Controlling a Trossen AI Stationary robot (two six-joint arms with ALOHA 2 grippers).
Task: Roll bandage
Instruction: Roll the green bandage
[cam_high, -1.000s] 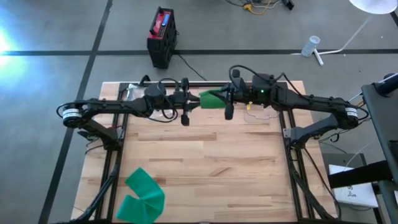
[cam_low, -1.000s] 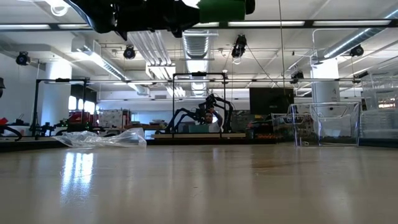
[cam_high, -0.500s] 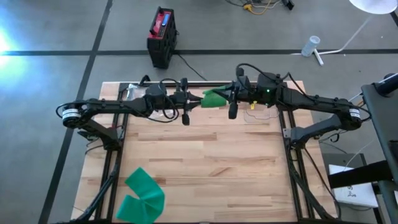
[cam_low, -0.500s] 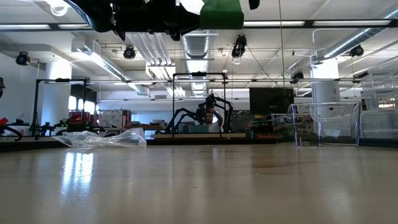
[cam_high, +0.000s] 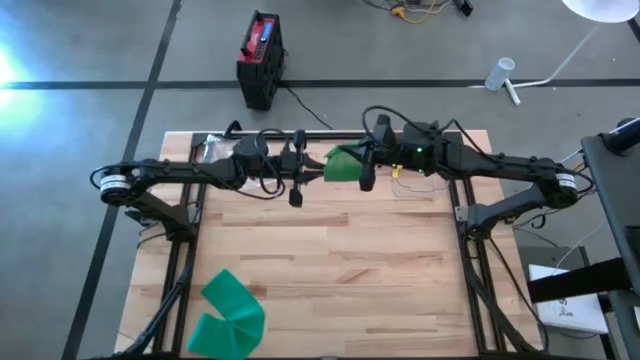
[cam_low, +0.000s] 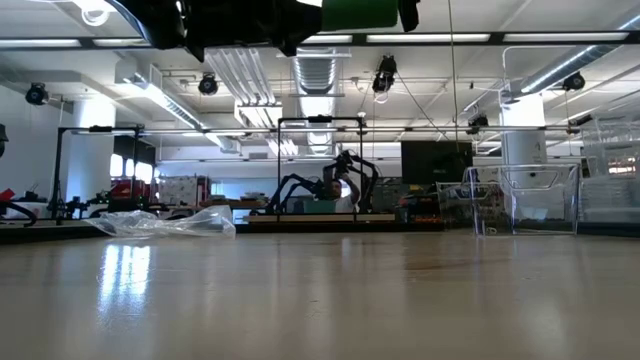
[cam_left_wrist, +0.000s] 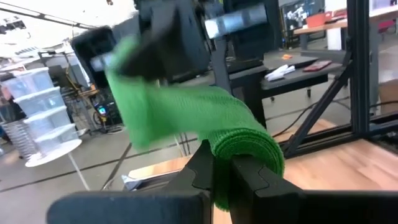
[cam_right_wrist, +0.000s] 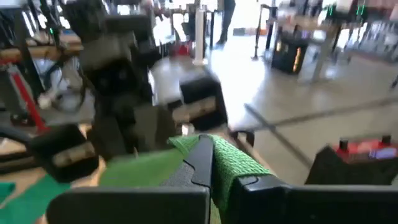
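A green bandage (cam_high: 340, 163) is held in the air between my two grippers, high over the table's far middle. It also shows at the top of the low view (cam_low: 358, 12). My left gripper (cam_high: 318, 168) is shut on its rolled end (cam_left_wrist: 245, 149). My right gripper (cam_high: 352, 166) is shut on the flat strip end (cam_right_wrist: 231, 163). In the left wrist view the strip runs from the roll up to the right gripper (cam_left_wrist: 165, 43). My left gripper pinches the rolled end of the bandage (cam_left_wrist: 222, 163) between its two fingers, coming level from the table's left. The roll is lifted clear of the table. My right gripper pinches the loose strip end (cam_right_wrist: 219, 160) between its two fingers, coming level from the table's right. The short stretch of strip between the grippers is clear of the table.
A second green bandage (cam_high: 228, 315) lies spread out at the table's near left corner. A crumpled clear plastic bag (cam_low: 165, 222) lies at the far left edge. A clear plastic box (cam_low: 520, 200) stands at the far right. A black and red box (cam_high: 260, 60) stands on the floor beyond the table.
My right gripper has swung a little toward the table's right edge and then back toward my left gripper, taking the strip end with it. Both grippers have stayed shut on the bandage, which has stayed in the air.
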